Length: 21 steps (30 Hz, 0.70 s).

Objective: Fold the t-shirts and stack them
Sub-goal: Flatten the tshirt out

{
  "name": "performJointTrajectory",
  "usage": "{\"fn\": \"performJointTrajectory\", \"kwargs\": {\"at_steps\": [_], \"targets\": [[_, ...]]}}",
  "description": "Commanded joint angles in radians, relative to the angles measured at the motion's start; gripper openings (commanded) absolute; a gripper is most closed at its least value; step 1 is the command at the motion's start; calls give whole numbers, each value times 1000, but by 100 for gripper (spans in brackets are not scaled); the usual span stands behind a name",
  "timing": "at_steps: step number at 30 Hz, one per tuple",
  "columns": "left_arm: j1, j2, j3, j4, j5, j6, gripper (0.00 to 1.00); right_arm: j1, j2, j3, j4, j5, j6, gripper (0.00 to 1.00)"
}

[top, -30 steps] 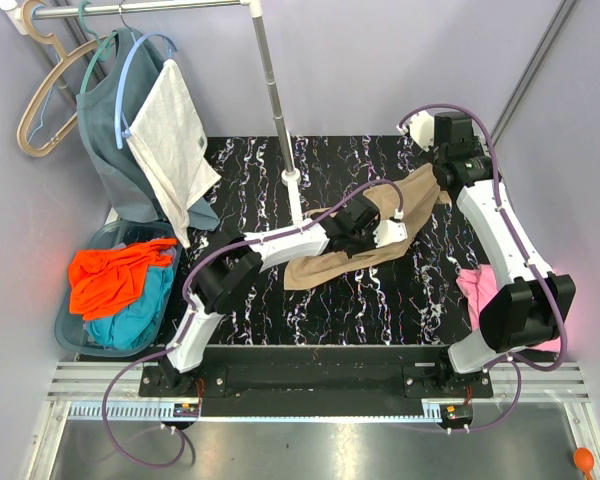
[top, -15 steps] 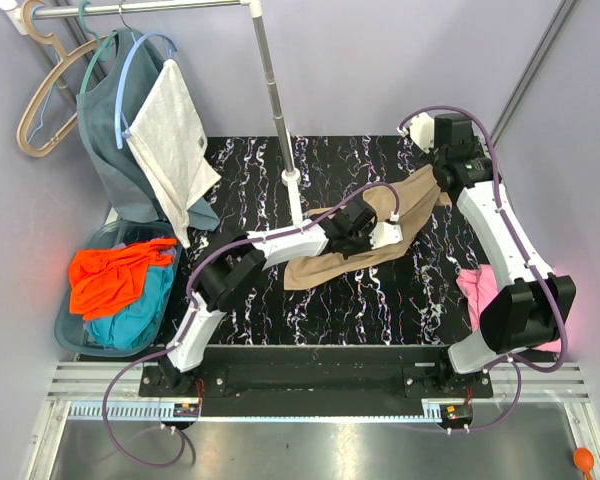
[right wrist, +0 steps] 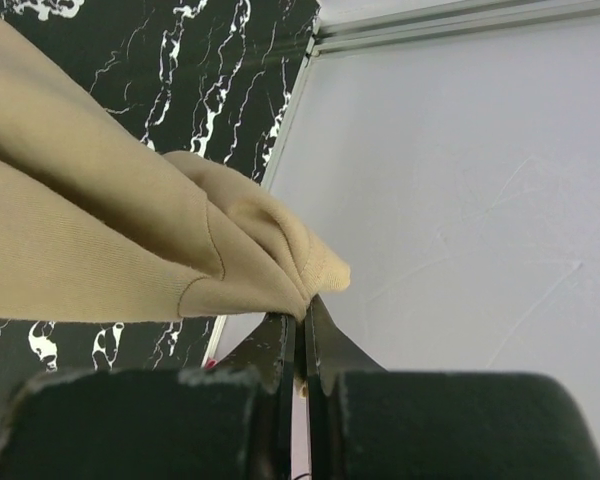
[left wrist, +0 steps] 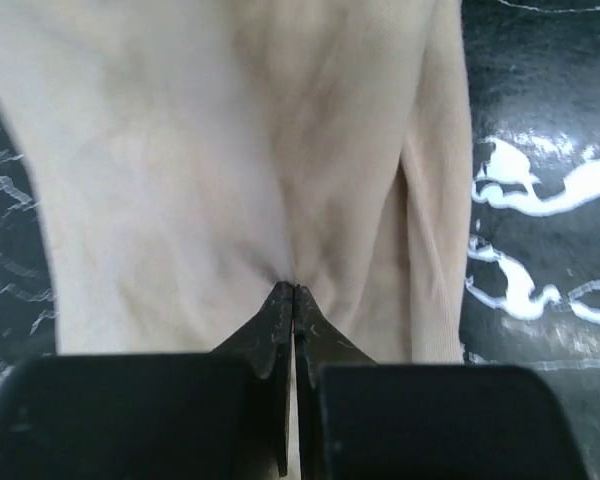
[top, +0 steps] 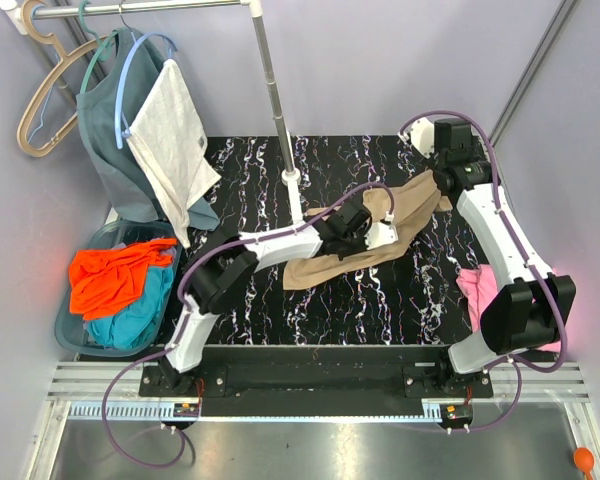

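Across the black marbled table (top: 330, 160) the tan t-shirt (top: 325, 265) stretches on a slant from the centre toward the far right corner. The left gripper (left wrist: 294, 290) has its fingers pressed together on a pinch of cloth near the shirt's middle. The right gripper (right wrist: 302, 315) is clamped on a bunched edge at the shirt's far end, by the table's rim. A pink t-shirt (top: 473, 285) lies at the table's right edge, and an orange t-shirt (top: 110, 275) and a teal t-shirt (top: 130, 320) are heaped in the basket (top: 65, 335) on the left

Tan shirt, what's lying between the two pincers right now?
The tan shirt itself: its cloth runs from the left pincer to the right pincer, both shut on it. The top view shows this.
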Motion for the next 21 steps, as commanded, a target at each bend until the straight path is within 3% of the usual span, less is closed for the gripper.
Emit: {"fn": "performJointTrajectory", "kwargs": {"at_steps": [1, 13, 21], "targets": [[7, -188, -35, 48, -31, -16, 0, -7, -55, -20, 38, 13, 13, 0], [7, -418, -173, 69, -192, 25, 0, -5, -116, -46, 38, -6, 51, 0], [7, -633, -235, 94, -393, 54, 0, -5, -177, 78, 36, -65, 140, 0]]}}
